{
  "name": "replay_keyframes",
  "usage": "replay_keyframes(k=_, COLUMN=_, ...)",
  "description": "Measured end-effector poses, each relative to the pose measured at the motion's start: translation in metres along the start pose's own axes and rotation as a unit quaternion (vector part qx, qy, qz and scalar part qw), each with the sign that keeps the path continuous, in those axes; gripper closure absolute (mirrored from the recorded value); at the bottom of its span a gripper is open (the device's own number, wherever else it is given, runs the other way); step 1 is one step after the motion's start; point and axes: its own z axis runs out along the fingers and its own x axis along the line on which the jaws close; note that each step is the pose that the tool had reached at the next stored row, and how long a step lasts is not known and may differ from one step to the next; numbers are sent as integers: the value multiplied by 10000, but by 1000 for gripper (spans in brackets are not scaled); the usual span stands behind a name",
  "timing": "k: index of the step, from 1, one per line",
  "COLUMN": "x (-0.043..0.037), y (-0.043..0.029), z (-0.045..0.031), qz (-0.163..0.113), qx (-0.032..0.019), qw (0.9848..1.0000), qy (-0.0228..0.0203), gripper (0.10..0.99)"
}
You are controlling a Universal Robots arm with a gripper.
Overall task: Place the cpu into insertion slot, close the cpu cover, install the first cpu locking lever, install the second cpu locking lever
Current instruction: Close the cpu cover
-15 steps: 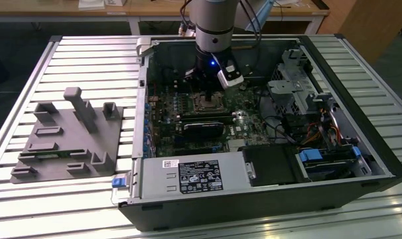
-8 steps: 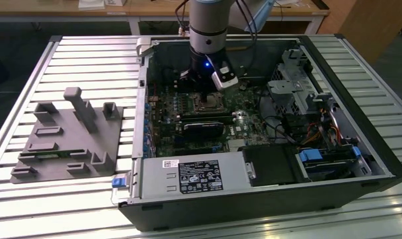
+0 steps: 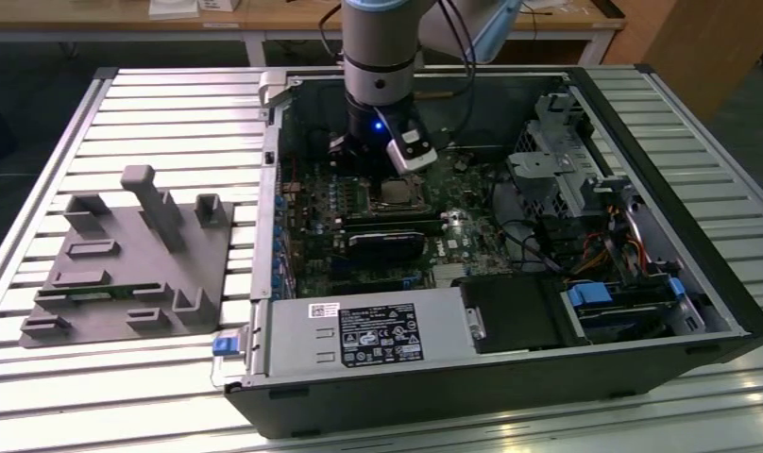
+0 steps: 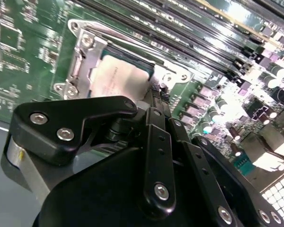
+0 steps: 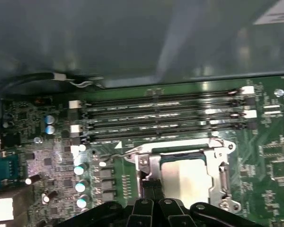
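Observation:
The cpu [image 4: 119, 79] [image 5: 188, 176] lies flat in the insertion slot [image 3: 393, 195] on the green motherboard, its pale metal top showing. The silvery cpu cover [image 4: 83, 56] [image 5: 218, 174] is down around it, framing the chip. A thin wire locking lever [image 5: 117, 153] runs along one side of the socket, its hooked end sticking out past the corner. My gripper [image 4: 157, 94] [image 5: 151, 188] [image 3: 379, 179] hangs just over the socket's edge. Its two black fingers are pressed together, shut, and nothing is visible between them.
The board sits inside an open computer case [image 3: 634, 113] with metal walls all round. Long black memory slots [image 5: 161, 118] run beside the socket. A power supply [image 3: 369, 332] and drive bays [image 3: 615, 302] fill the near side. A grey fixture block [image 3: 124, 260] stands at the exterior view's left.

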Motion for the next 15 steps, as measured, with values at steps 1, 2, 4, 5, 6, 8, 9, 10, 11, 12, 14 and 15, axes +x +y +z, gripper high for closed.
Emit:
replay_keyframes(k=1, x=13, y=-2, z=8, qz=-11, qx=-8, qw=10000, qy=0, gripper=980)
replay_keyframes(k=2, x=20, y=-2, z=17, qz=-20, qx=-12, qw=10000, qy=1, gripper=980)
replay_keyframes(k=4, x=24, y=-4, z=31, qz=-35, qx=-13, qw=10000, qy=2, gripper=980)
replay_keyframes(k=5, x=25, y=-5, z=37, qz=-41, qx=-11, qw=10000, qy=4, gripper=980)
replay_keyframes(k=6, x=25, y=-6, z=42, qz=-44, qx=-10, qw=10000, qy=5, gripper=980)
replay_keyframes(k=8, x=26, y=-7, z=51, qz=-47, qx=-10, qw=10000, qy=4, gripper=980)
replay_keyframes(k=9, x=26, y=-6, z=52, qz=-47, qx=-11, qw=10000, qy=4, gripper=980)
replay_keyframes(k=10, x=25, y=-6, z=54, qz=-47, qx=-13, qw=10000, qy=3, gripper=980)
replay_keyframes(k=11, x=25, y=-5, z=54, qz=-47, qx=-13, qw=10000, qy=3, gripper=980)
replay_keyframes(k=12, x=25, y=-5, z=54, qz=-47, qx=-14, qw=10000, qy=3, gripper=980)
replay_keyframes(k=14, x=25, y=-5, z=54, qz=-47, qx=-13, qw=10000, qy=3, gripper=980)
replay_keyframes(k=15, x=25, y=-5, z=54, qz=-47, qx=-10, qw=10000, qy=3, gripper=980)
